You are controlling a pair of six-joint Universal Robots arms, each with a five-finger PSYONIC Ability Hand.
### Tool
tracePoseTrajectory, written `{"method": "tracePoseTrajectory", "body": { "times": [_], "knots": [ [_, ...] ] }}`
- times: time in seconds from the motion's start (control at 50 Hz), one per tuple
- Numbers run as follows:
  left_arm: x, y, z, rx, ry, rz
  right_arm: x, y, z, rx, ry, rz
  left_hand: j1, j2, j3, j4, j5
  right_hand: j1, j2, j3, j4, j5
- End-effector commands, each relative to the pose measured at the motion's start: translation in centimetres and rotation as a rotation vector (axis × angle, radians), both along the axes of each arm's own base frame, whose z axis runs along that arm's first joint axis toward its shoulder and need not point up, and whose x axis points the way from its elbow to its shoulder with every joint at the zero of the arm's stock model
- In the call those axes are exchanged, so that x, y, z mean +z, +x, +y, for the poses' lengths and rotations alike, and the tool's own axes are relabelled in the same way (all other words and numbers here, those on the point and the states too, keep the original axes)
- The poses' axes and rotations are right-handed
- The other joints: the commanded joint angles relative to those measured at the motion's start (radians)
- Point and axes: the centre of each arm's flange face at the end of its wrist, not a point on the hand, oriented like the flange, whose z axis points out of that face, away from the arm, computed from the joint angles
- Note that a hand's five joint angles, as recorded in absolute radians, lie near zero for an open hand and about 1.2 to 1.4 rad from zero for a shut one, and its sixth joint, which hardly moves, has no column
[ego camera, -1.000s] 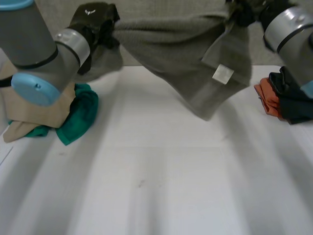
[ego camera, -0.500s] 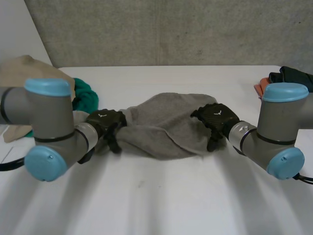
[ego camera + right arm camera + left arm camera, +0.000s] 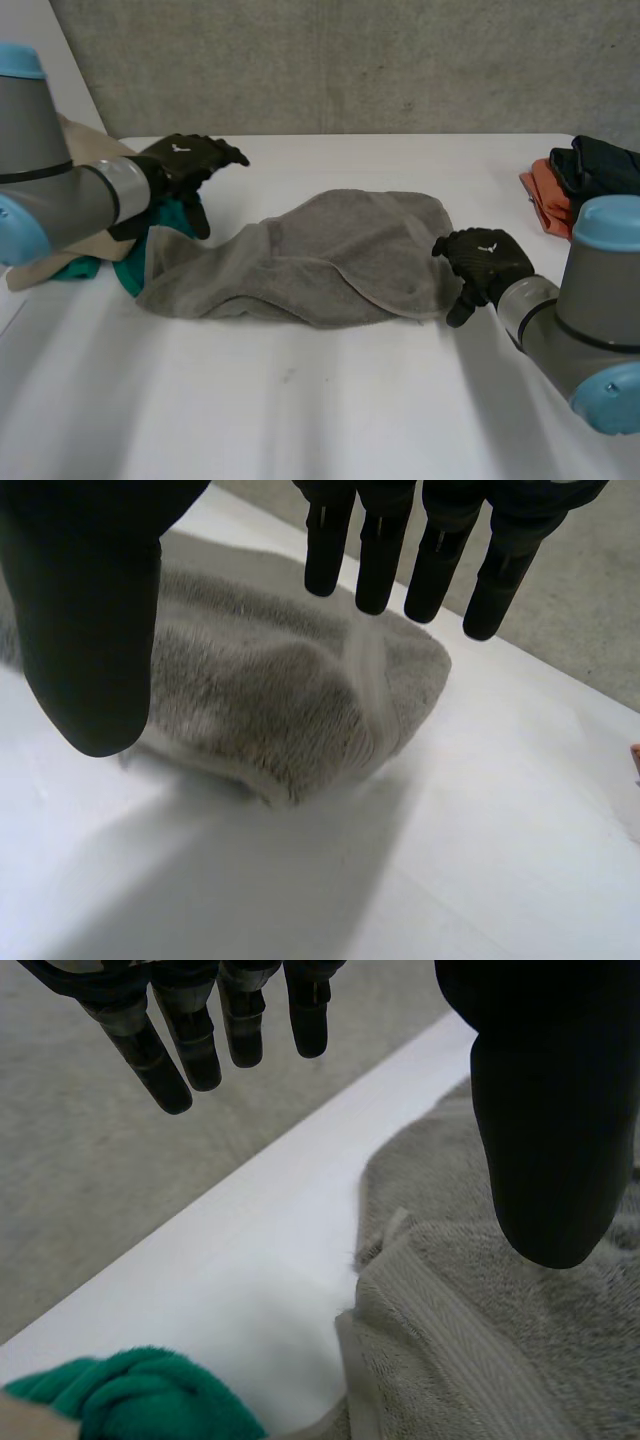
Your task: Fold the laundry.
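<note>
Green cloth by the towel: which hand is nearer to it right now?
Left. The left hand hangs open right by the green cloth, at one end of the grey towel; the right hand is open at the towel's other end, well away from it.

- White surface (image 3: 320,400): bare on the near side of the right hand's fingers.
- Green cloth (image 3: 130,272): bunched, lying under the fingers of the left hand (image 3: 178,158).
- Beige cloth (image 3: 95,145): touching the green cloth, on its side away from those fingers.
- Orange cloth (image 3: 545,195) and dark cloth (image 3: 605,165): heaped together, dark over orange, well beyond the fingers of the right hand (image 3: 485,260).
- Grey textured backdrop (image 3: 350,65): rises past the surface's far edge.
</note>
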Motion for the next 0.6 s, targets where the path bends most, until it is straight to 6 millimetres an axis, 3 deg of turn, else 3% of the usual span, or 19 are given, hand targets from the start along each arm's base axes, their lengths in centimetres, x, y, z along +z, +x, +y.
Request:
{"method": "tracePoseTrajectory", "body": {
  "times": [0.02,0.18,0.22,0.4,0.46,0.5,0.56,0.6],
  "knots": [
    [-3.7,-2.1,-1.1,-0.161,0.011,-0.148,-1.9,0.6,-0.1,0.061,-0.104,0.099,0.065,0.068,0.062,0.073,0.050,0.147,0.163,0.150,0.149,0.139],
    [-6.4,-3.5,0.0,-0.308,0.041,-0.242,-3.5,1.0,-0.8,0.084,-0.135,0.146,0.189,0.191,0.185,0.196,0.174,0.186,0.202,0.188,0.188,0.178],
    [-6.9,-3.9,0.2,-0.313,0.043,-0.252,-3.9,0.9,-1.1,0.078,-0.132,0.146,0.372,0.375,0.369,0.380,0.357,0.192,0.208,0.194,0.194,0.184],
    [-8.1,-4.5,-0.3,-0.246,0.002,-0.295,-4.3,1.5,-2.9,0.067,-0.197,0.121,0.825,0.827,0.822,0.833,0.810,0.403,0.419,0.405,0.405,0.395],
    [-7.8,-4.8,-0.5,-0.223,-0.032,-0.295,-4.7,1.8,-3.5,0.067,-0.202,0.123,1.042,1.045,1.039,1.050,1.027,0.607,0.623,0.610,0.609,0.599],
    [-7.0,-4.8,-0.8,-0.192,-0.066,-0.293,-4.5,1.8,-3.9,0.056,-0.209,0.120,1.186,1.188,1.183,1.193,1.171,0.977,0.993,0.979,0.979,0.969],
    [-5.4,-4.5,-1.1,-0.141,-0.102,-0.288,-4.0,1.5,-4.2,0.042,-0.222,0.107,1.187,1.189,1.183,1.194,1.172,0.979,0.995,0.981,0.981,0.971],
    [-3.3,-3.8,-1.1,-0.075,-0.126,-0.281,-2.7,1.0,-4.5,0.023,-0.247,0.089,1.187,1.189,1.183,1.194,1.172,0.979,0.995,0.981,0.981,0.971]
  ]
}}
